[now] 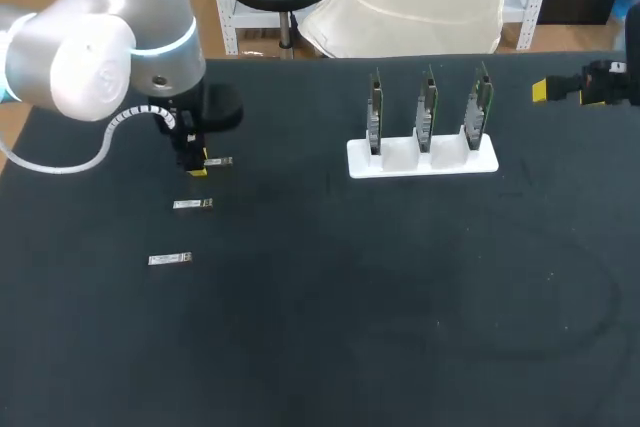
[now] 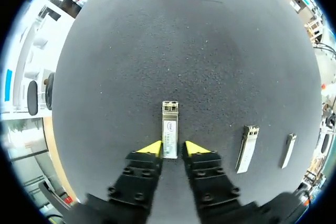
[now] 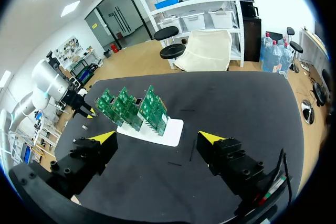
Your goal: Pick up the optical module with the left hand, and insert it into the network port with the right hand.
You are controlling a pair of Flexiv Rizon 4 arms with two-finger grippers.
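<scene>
- The left pincer (image 2: 170, 149) is low over the table (image 2: 184, 51) and open. It straddles the module (image 2: 169, 129), and no grip from both sides is evident.
- The module's long axis runs straight ahead, parallel to the fingers (image 2: 137, 174) (rear end between the yellow tips, front end ahead of them).
- The right pincer (image 3: 157, 139) is wide open and well apart from the module, with the board stand (image 3: 174, 128) ahead of it.

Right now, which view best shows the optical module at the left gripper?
The left wrist view: the optical module lies with its rear end between the yellow tips of the left gripper. The head view shows it small, partly hidden by that gripper. In the right wrist view it is too small to make out.
</scene>
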